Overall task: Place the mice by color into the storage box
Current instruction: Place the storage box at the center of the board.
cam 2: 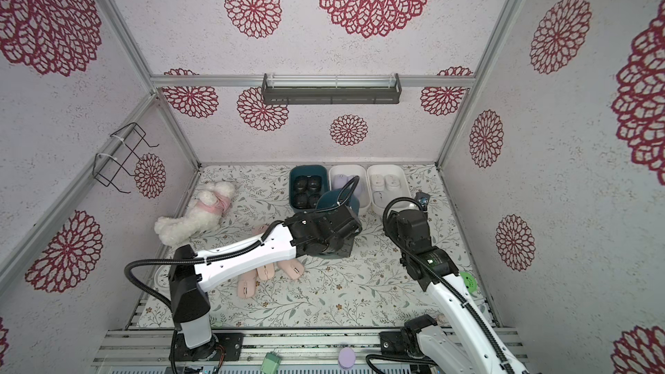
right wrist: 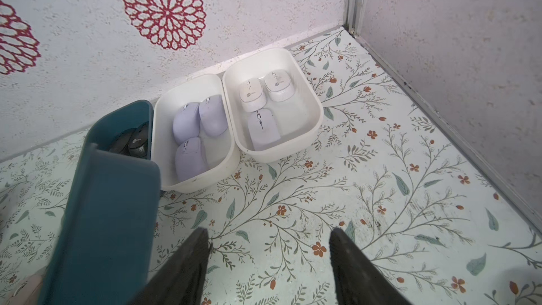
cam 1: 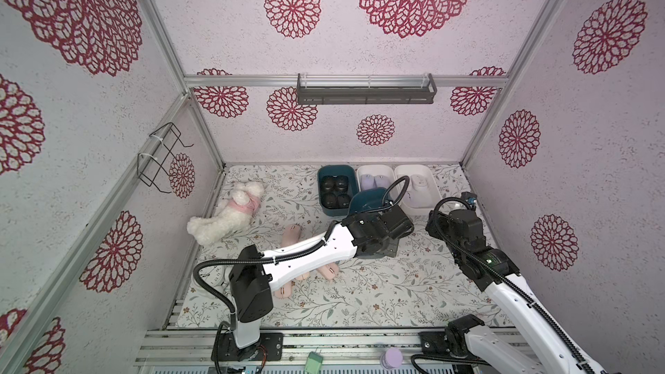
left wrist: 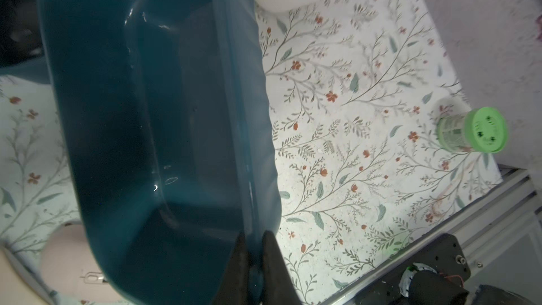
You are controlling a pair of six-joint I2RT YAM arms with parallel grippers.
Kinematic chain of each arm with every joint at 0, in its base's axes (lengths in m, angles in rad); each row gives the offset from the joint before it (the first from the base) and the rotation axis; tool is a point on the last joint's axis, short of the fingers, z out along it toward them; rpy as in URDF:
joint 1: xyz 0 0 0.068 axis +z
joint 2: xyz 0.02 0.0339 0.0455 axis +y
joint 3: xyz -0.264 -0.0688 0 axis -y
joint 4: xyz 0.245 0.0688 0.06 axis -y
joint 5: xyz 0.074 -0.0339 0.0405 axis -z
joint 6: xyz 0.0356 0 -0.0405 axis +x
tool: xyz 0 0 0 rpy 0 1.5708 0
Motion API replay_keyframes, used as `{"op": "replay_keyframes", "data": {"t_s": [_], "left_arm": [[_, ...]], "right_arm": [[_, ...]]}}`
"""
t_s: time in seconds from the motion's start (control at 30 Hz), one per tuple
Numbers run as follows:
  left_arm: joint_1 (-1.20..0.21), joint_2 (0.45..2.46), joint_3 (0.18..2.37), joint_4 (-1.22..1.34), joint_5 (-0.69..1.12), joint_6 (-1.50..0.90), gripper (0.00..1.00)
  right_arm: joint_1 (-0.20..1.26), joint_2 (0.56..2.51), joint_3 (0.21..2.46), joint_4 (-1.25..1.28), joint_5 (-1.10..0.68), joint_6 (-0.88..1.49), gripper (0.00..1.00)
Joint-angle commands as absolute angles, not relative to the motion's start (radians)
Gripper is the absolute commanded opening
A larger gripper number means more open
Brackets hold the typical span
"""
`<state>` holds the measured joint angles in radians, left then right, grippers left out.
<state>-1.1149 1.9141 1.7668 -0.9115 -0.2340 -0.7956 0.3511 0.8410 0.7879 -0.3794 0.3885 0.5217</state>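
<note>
While the left gripper is pinching the long rim of the empty teal bin, its fingers pressed together on the thin plastic edge, that bin is hanging steeply tipped over the floral mat, just near of the filled row. Judged purpose: it is being brought in as a fourth container, for the colour not yet housed.

- Far teal bin: sitting at the far edge, about at the centre, holding four black mice.
- Middle white bin: sitting against the teal one's right side, holding three lavender mice.
- Right white bin: sitting just beside the middle one, holding three white mice.
- Peach-pink mice: lying loose on the mat, left of centre and nearer, partly under the left forearm; at least four are showing and none is boxed.
- Right gripper: hovering over bare mat near of the white bins, fingers spread with nothing between them, likely standing clear so the carried bin has room to land.
- Plush toy: lying at the far left, well apart from the sorting.
- Green-capped bottle: standing by the near right edge, taking no part.

Status, judged: three colours are appearing sorted, while pink is waiting on the bin being set level
</note>
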Motion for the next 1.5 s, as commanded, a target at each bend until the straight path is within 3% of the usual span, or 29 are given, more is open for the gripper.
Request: {"op": "replay_keyframes", "data": {"t_s": [0.0, 0.17, 0.23, 0.27, 0.3, 0.33, 0.47, 0.6, 0.73, 0.87, 1.03, 1.2, 1.47], "left_arm": [[-1.128, 1.996, 1.811, -0.934, -0.174, -0.853, 0.00], [-1.135, 2.045, 1.825, -0.901, -0.124, -0.872, 0.00], [-1.135, 2.053, 1.827, -0.895, -0.116, -0.871, 0.09], [-1.134, 2.055, 1.829, -0.891, -0.100, -0.870, 0.17], [-1.134, 2.058, 1.832, -0.889, -0.083, -0.869, 0.34], [-1.131, 2.057, 1.836, -0.884, -0.066, -0.871, 0.42], [-1.128, 2.048, 1.877, -0.887, -0.050, -0.827, 0.60], [-1.073, 1.975, 1.854, -0.886, -0.044, -0.764, 0.62], [-0.958, 1.772, 1.706, -0.797, -0.064, -0.710, 0.66], [-0.810, 1.596, 1.637, -0.753, -0.159, -0.630, 0.98], [-0.615, 1.469, 1.527, -0.575, -0.097, -0.566, 0.97], [-0.514, 1.411, 1.415, -0.430, -0.143, -0.509, 0.97], [-0.469, 1.413, 1.384, -0.460, -0.117, -0.448, 0.97]], "right_arm": [[0.337, 0.814, 0.763, -0.412, 0.384, 0.543, 0.68], [0.331, 0.789, 0.741, -0.416, 0.371, 0.543, 0.68], [0.330, 0.789, 0.734, -0.416, 0.367, 0.540, 0.68], [0.328, 0.791, 0.735, -0.416, 0.367, 0.537, 0.68], [0.328, 0.793, 0.733, -0.416, 0.369, 0.533, 0.68], [0.327, 0.795, 0.732, -0.415, 0.370, 0.532, 0.68], [0.324, 0.810, 0.732, -0.408, 0.352, 0.523, 0.68], [0.324, 0.852, 0.732, -0.385, 0.268, 0.495, 0.65], [0.329, 0.994, 0.774, -0.397, 0.087, 0.494, 0.57], [0.371, 1.128, 0.781, -0.377, 0.040, 0.506, 0.55], [0.397, 1.224, 0.797, -0.346, -0.004, 0.507, 0.57], [0.414, 1.305, 0.805, -0.327, -0.003, 0.502, 0.54], [0.432, 1.403, 0.823, -0.298, -0.029, 0.494, 0.31]]}}
